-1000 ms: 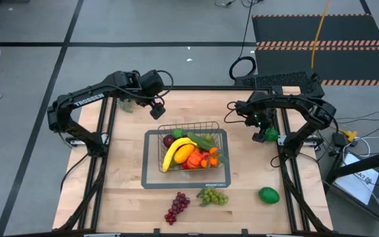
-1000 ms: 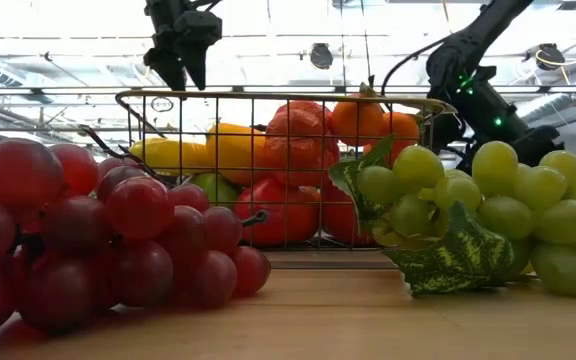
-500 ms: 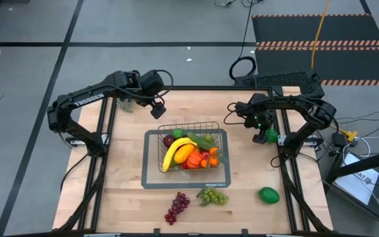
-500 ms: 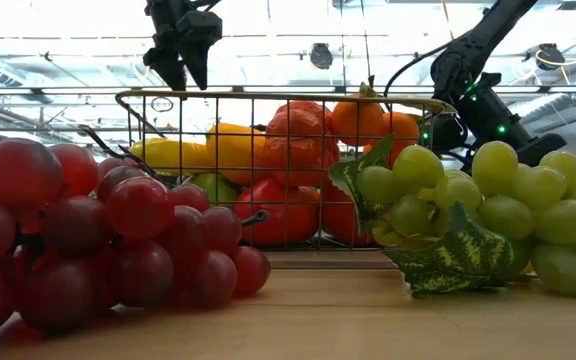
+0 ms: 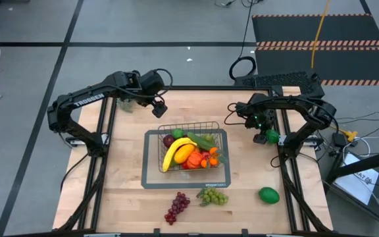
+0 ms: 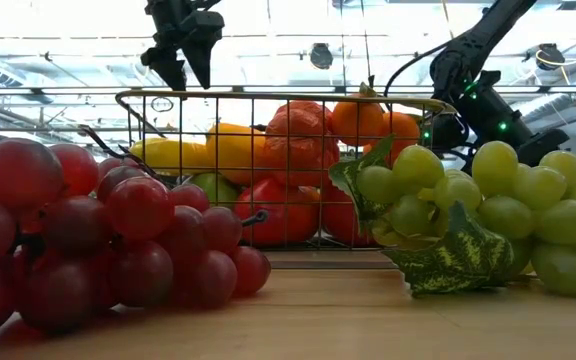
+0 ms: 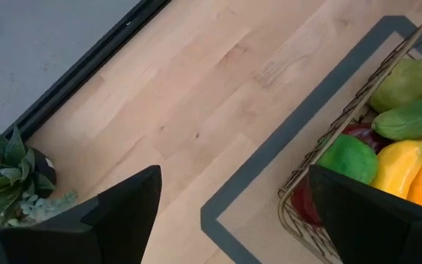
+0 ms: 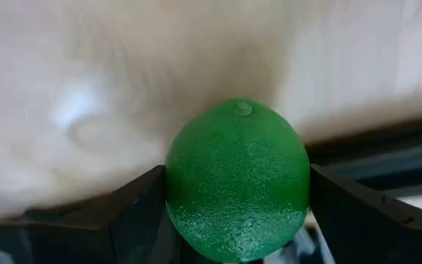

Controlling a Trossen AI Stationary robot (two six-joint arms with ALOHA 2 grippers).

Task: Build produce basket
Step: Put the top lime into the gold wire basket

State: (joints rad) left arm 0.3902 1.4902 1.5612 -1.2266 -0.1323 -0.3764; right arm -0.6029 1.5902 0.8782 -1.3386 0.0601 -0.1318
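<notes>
While the right gripper has its fingers pinching a round green plastic lime at the right of the high view, that smooth ball could squirt out mid-carry — it sits between two flat pads. Since a second ago those fingers have narrowed onto it. At upper left the left gripper hangs spread beside the silvery wire-mesh basket mid-worktop.

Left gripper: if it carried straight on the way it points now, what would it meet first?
The left gripper, jaws open and empty, points down at bare table just outside the basket. It would likely meet the wood or the basket's dark base edge first; depth is unclear.
</notes>
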